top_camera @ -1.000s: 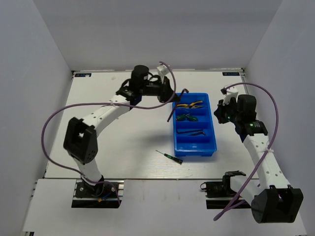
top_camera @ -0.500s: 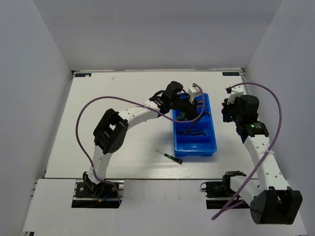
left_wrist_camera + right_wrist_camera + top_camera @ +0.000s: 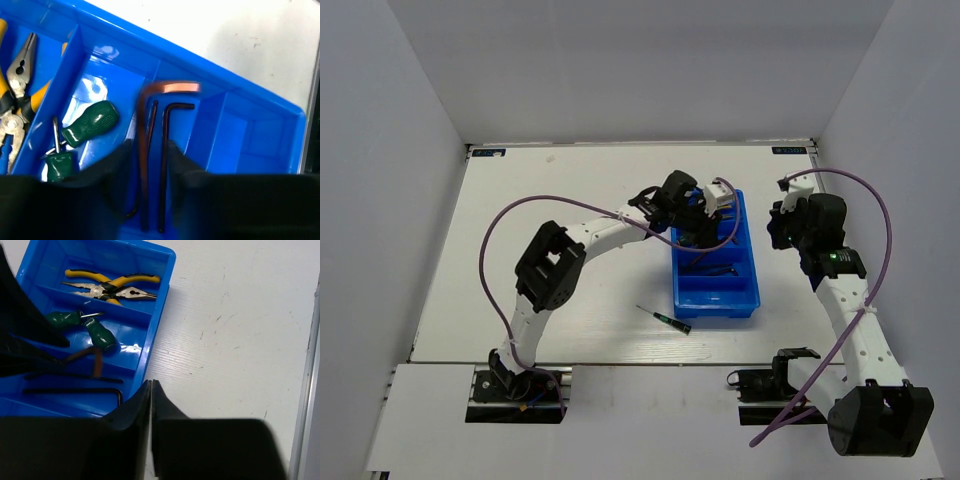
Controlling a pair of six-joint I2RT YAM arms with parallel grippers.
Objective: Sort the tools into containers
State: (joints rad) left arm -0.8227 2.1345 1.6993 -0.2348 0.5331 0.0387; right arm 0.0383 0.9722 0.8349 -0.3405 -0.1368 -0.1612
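The blue tray [image 3: 720,308] lies right of centre. My left gripper [image 3: 150,147] hangs open over its third compartment. A brown hex key [image 3: 144,130] stands blurred between the parted jaws, touching neither finger, beside two dark hex keys [image 3: 164,165]. Yellow-handled pliers [image 3: 110,287] fill the far compartment, with two green-handled screwdrivers [image 3: 100,335] in the one beside it. A thin dark screwdriver [image 3: 663,316] lies on the table left of the tray's near corner. My right gripper [image 3: 151,382] is shut on nothing, just right of the tray [image 3: 155,325].
The tray's nearest compartment [image 3: 250,135] holds nothing. White walls close the table on three sides. The left arm's purple cable [image 3: 520,215] loops over the table's left half. A metal rail [image 3: 307,390] runs along the right edge.
My left arm came down over the tray, carrying the brown hex key. Its jaws have widened and the key is loose between them. The right arm barely moved.
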